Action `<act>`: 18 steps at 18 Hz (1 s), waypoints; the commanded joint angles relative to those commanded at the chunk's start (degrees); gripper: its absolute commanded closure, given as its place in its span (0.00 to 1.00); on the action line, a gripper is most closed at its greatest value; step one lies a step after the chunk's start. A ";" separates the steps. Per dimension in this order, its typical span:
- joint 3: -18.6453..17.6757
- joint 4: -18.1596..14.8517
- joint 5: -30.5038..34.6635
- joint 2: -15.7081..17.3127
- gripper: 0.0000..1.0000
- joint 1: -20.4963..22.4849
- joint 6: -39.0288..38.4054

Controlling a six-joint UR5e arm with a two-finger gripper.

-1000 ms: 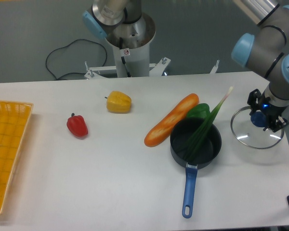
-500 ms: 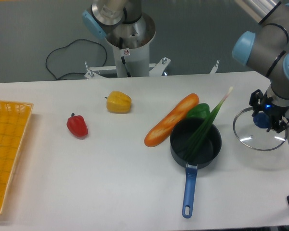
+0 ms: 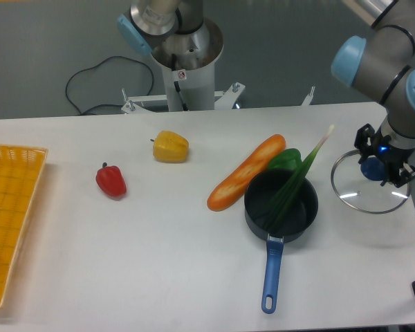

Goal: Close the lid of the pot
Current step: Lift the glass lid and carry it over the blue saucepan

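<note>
White bench [image 3: 159,235] against a grey floor, a second robot base [image 3: 183,55] at the back. The pot [image 3: 281,207] sits right of centre, blue handle pointing to 6 o'clock. A leek [image 3: 297,181] lies diagonally across it, white end sticking out over the rim toward 1 o'clock. A green pepper [image 3: 285,160] touches the rim at 12 o'clock, and a baguette [image 3: 245,173] lies just beside the pot at 10 o'clock. The lid [image 3: 370,187] is at 3 o'clock of the pot, apart from it, glass disc roughly level.

Risks, judged from this: the leek overhangs the rim, so the lid would likely rest tilted or rock instead of seating. The pepper against the rim could catch the lid edge. A grasp on a small round knob may let the disc swing or slip in transit. A low carry path could clip the leek tip and drag the pot.

The gripper [image 3: 377,166] is right over the lid's centre with fingers pinching the blue knob [image 3: 371,170], about half open. The lid is lifted off the bench.

Elsewhere: a yellow pepper [image 3: 171,146], a red pepper [image 3: 111,180], and a yellow basket [image 3: 10,207] at the left edge.
</note>
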 joint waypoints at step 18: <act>-4.48 -6.95 7.12 4.66 0.48 -4.22 -9.32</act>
